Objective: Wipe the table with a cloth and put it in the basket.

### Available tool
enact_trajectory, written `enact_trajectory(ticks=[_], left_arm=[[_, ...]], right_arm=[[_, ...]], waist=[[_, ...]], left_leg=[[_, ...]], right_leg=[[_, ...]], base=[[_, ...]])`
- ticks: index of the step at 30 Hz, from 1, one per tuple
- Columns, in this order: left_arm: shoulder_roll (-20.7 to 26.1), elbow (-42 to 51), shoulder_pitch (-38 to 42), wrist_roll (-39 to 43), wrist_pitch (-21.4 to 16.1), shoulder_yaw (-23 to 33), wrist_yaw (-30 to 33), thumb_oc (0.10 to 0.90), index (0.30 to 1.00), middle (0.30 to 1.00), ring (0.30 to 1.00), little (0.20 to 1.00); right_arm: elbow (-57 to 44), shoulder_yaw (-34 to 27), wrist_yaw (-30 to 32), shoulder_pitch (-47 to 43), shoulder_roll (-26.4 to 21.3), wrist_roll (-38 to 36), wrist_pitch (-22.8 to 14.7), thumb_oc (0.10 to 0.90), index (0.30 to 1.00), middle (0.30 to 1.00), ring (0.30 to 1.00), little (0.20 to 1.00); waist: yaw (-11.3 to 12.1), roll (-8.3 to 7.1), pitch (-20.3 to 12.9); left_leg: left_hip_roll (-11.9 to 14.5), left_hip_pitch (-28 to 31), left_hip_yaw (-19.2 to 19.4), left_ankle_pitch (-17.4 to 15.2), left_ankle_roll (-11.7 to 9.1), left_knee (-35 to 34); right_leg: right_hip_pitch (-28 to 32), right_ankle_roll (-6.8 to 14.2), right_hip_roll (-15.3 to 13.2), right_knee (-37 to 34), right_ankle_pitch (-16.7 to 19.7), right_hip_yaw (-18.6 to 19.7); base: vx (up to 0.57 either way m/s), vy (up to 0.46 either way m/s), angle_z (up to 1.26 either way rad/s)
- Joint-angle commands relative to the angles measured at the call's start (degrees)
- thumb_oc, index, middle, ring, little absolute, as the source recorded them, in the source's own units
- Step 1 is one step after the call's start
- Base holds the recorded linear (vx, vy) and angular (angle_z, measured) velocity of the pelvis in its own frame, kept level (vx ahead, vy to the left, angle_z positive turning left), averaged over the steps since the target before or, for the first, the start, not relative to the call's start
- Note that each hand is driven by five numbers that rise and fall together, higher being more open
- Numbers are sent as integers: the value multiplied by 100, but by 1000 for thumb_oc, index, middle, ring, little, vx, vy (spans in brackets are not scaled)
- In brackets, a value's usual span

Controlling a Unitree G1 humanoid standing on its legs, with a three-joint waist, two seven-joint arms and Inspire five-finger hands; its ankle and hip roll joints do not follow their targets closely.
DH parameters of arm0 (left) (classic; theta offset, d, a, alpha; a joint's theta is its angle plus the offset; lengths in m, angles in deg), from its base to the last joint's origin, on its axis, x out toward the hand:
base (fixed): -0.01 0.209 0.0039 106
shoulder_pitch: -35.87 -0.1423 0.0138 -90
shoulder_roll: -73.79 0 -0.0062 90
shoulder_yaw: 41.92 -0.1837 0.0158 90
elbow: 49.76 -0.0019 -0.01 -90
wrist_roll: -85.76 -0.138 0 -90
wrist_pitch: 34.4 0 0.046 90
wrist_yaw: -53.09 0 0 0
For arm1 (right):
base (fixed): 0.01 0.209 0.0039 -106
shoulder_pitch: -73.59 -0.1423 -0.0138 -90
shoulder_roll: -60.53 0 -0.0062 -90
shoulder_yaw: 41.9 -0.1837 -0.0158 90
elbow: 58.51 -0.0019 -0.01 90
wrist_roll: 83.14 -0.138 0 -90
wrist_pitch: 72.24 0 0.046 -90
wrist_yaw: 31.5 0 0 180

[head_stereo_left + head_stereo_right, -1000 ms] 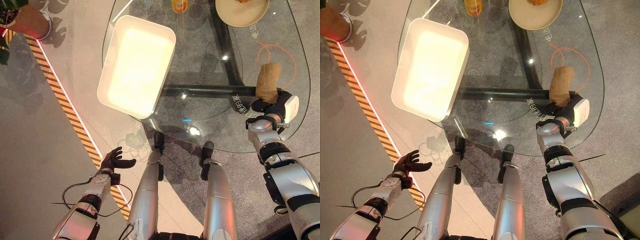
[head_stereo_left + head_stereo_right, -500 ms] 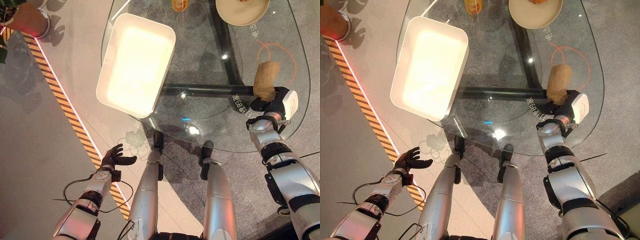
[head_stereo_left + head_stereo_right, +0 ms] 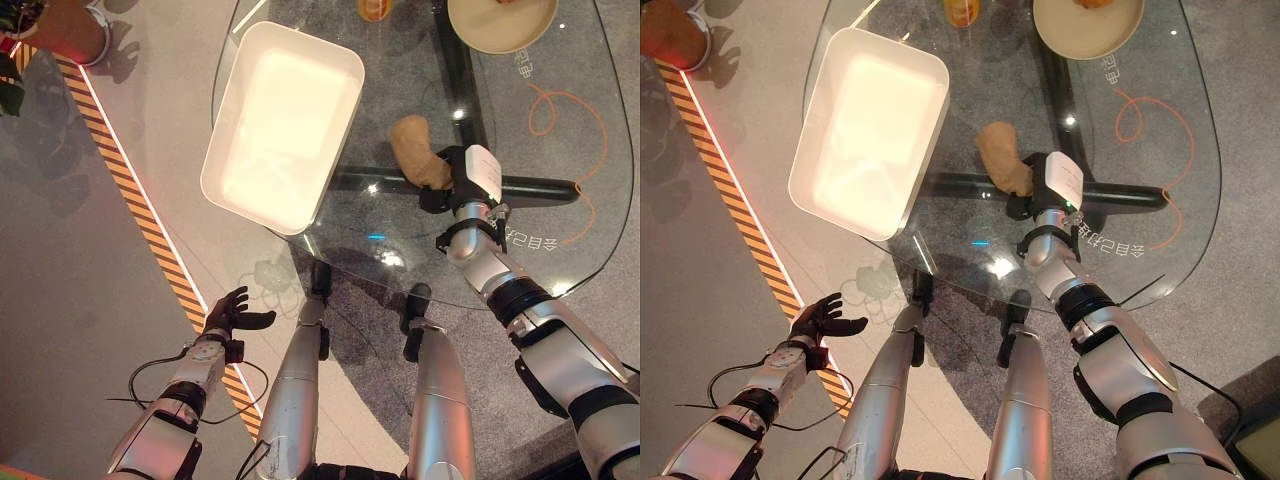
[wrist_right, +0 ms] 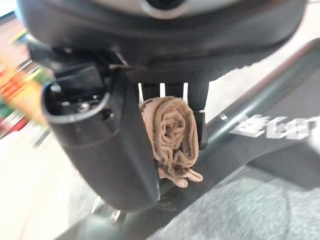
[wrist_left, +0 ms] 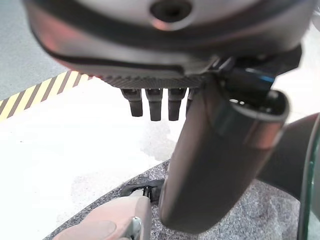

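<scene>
cloth: a tan cloth (image 3: pixel 417 163), bunched into a roll, is held over the glass table (image 3: pixel 560 270) and sticks out past the right hand's fingertips toward the basket; in the right wrist view the rolled cloth (image 4: pixel 171 136) sits between thumb and fingers.
right hand: the right hand (image 3: pixel 450 183) is over the middle of the table, fingers and thumb curled round the near end of the cloth, pinching it.
left hand: the left hand (image 3: pixel 229 318) hangs low over the floor, well apart from the table; fingers loosely spread and holding nothing; in its wrist view the fingers (image 5: pixel 152 103) point straight out beside the thumb.
basket: a white rectangular basket (image 3: pixel 283 122) rests on the table's left part, beyond the cloth's free end and apart from it; nothing shows inside.
bowl: a beige bowl (image 3: pixel 500 22) stands at the far edge of the table, well beyond the right hand's fingertips.
orange line: a thin orange printed line loops on the glass, off to the right hand's outer side.
floor stripe: a yellow-and-black striped line (image 3: pixel 130 205) runs along the floor past the left hand's fingers.
</scene>
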Motion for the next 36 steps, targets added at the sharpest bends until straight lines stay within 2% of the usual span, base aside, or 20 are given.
enact_trajectory(ticks=[1,11,28,36], left_arm=[[-73,-120,-228,17,-121,-1,129,800,900,900,900,900],[-137,-54,-255,-19,-75,-13,144,800,900,900,900,900],[-76,-31,-252,-75,-24,72,107,800,900,900,900,900],[-33,-86,-197,-36,-1,65,74,800,900,900,900,900]], right_arm=[[-498,314,-272,-490,-95,633,-196,100,300,300,300,200],[-706,731,-897,-378,55,1203,-230,100,300,300,300,200],[-1492,1372,-2384,134,-1,1888,-962,100,300,300,300,200],[-1493,1515,-2605,263,-69,2012,-1067,100,300,300,300,200]], waist=[[-51,119,-111],[-34,162,-111],[-85,82,-111],[-108,62,-111]], left_leg=[[-338,121,39,-744,217,516],[-367,171,35,-706,199,476],[-363,196,34,-654,177,421],[-362,194,22,-647,178,425]], right_leg=[[326,38,-34,-941,568,-419],[357,40,-72,-966,581,-409],[368,69,-111,-1018,614,-429],[356,78,-117,-1016,625,-420]], base=[[0,0,0],[0,0,0],[0,0,0],[0,0,0]])
